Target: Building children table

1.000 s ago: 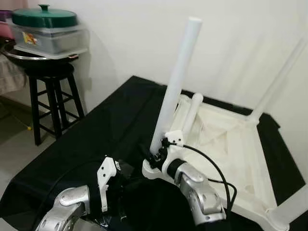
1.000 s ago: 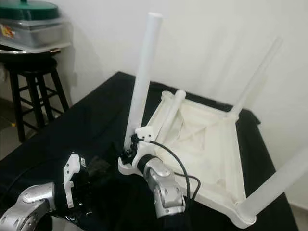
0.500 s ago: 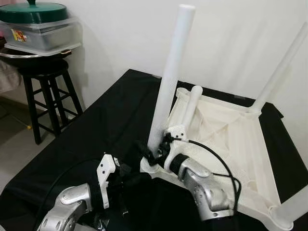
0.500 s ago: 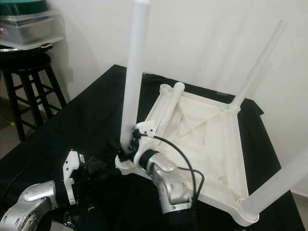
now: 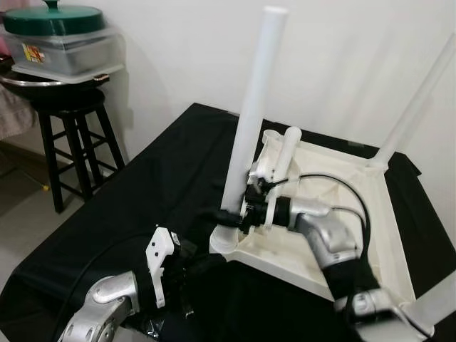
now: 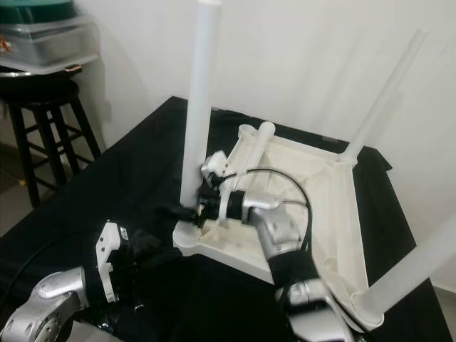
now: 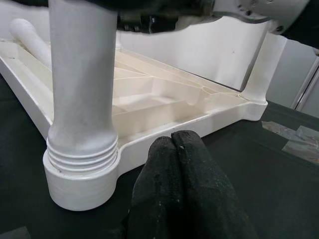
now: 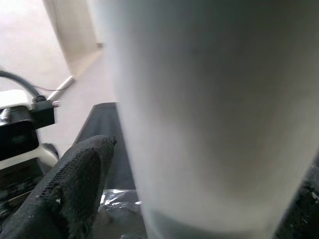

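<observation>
Item: upturned white children's table [image 5: 335, 206] on the black-draped tabletop [image 5: 157, 185], one upright leg [image 5: 251, 107] seated in the near corner socket [image 5: 224, 241]. The right pincer [image 5: 229, 215] was open around that leg low down, just above the socket; the left pincer [image 7: 174, 149], fingers pressed together and holding nothing, rested beside the socket. Judged advice: keep the leg vertical while twisting it home, bracing the frame against sliding.

The right gripper [image 5: 229, 214] straddles the upright leg [image 5: 249, 121], blocked ahead. Just behind it a loose leg [image 5: 285, 153] lies in the upturned table [image 5: 370, 235]. Left of the left gripper [image 7: 174, 149] is bare black tabletop [image 5: 142, 192]; the corner socket [image 7: 79, 179] blocks its front.
</observation>
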Controlling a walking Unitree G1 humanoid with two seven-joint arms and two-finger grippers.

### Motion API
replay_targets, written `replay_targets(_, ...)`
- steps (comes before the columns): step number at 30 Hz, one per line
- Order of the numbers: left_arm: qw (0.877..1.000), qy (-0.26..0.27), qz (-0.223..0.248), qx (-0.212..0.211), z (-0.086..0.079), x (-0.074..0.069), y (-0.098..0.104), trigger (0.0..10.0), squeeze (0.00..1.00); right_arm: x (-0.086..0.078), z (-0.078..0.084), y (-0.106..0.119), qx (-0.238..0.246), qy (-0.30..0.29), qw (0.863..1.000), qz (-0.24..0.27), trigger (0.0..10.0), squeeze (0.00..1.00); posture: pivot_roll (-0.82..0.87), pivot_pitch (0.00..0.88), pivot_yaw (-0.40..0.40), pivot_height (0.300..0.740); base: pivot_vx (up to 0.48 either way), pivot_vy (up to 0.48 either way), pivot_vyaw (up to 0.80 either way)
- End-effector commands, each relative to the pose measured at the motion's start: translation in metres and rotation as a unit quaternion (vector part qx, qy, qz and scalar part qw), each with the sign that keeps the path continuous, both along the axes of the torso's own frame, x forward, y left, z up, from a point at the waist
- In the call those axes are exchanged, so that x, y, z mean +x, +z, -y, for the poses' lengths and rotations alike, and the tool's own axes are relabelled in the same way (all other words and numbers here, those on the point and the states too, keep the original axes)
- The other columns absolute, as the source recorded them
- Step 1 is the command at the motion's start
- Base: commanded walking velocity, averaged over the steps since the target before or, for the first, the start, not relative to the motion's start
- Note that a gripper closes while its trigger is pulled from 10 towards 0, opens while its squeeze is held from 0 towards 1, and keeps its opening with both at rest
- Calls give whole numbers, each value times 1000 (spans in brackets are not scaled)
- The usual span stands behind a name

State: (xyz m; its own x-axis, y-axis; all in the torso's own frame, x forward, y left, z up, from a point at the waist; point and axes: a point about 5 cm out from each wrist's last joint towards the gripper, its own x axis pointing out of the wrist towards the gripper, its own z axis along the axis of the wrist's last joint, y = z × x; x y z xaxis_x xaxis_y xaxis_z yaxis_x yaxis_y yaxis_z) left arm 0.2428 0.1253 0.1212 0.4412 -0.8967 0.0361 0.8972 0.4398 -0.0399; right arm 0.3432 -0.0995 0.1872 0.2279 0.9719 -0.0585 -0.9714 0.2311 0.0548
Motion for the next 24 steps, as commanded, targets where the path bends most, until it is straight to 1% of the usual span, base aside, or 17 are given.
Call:
replay_targets(1, 1000, -6, 1, 6, 3, -3, 0, 10000, 0, 1, 3, -3, -11, 41, 999, -16, 6549, 0, 56, 0, -133, 740, 0, 0, 0)
replay_targets(2, 1000, -6, 0, 6, 4, -3, 0, 10000, 0, 2, 4, -4, -14, 53, 998, -21, 6549, 0, 56, 0, -133, 740, 0, 0, 0)
replay_targets(3, 1000, -6, 0, 6, 4, -3, 0, 10000, 0, 2, 4, -4, -14, 53, 998, -21, 6549, 0, 56, 0, -133, 740, 0, 0, 0)
replay_targets(4, 1000, -6, 0, 7, 4, -4, 0, 10000, 0, 1, 6, -4, -16, 75, 997, -31, 0, 0, 58, 0, -133, 740, 0, 0, 0)
replay_targets(5, 1000, -7, 0, 7, 4, -4, -1, 10000, 0, 0, 7, -4, -18, 90, 995, -37, 0, 0, 59, 0, -132, 740, 0, 0, 0)
replay_targets(7, 1000, -7, 0, 7, 4, -4, -1, 10000, 0, 0, 8, -4, -18, 100, 994, -40, 0, 0, 59, 0, -133, 740, 0, 0, 0)
replay_targets(13, 1000, -7, -2, 4, 5, -5, 0, 10000, 0, 3, 12, -6, -7, 102, 994, -42, 0, 0, 50, 0, -122, 740, 0, 0, 0)
replay_targets(16, 1000, -10, -3, 4, 5, -6, 0, 10000, 0, 1, 14, -15, -18, 77, 996, -28, 0, 0, 40, 0, -119, 740, 0, 0, 0)
replay_targets(18, 1000, -10, -4, 4, 5, -6, 0, 10000, 0, 0, 14, -18, -22, 69, 997, -24, 0, 0, 40, 0, -119, 740, 0, 0, 0)
replay_targets(19, 1000, -10, -4, 3, 4, -6, 0, 10000, 0, -1, 13, -22, -35, 35, 999, -13, 0, 0, 36, 0, -118, 740, 0, 0, 0)
replay_targets(20, 1000, -10, -4, 3, 4, -6, 0, 10000, 0, -1, 13, -22, -35, 35, 999, -13, 0, 0, 36, 0, -118, 740, 0, 0, 0)
replay_targets(21, 1000, -10, -4, 3, 4, -6, 0, 10000, 0, -1, 13, -25, -42, 12, 999, -5, 0, 0, 36, 0, -118, 740, 0, 0, 0)
replay_targets(22, 1000, -9, -4, 3, 3, -7, 1, 10000, 0, 4, -2, -32, -22, -173, 985, -9, 0, 0, 34, 0, -128, 740, 0, 0, 0)
replay_targets(23, 1000, -9, -4, 4, 2, -8, 1, 10000, 0, 6, -5, -36, -11, -312, 950, -22, 0, 0, 34, 0, -128, 740, 0, 0, 0)
replay_targets(24, 1000, -9, -4, 4, 0, -8, 2, 10000, 0, -24, -22, -57, -12, -363, 930, -61, 0, 0, 25, 0, -108, 740, 0, 0, 0)
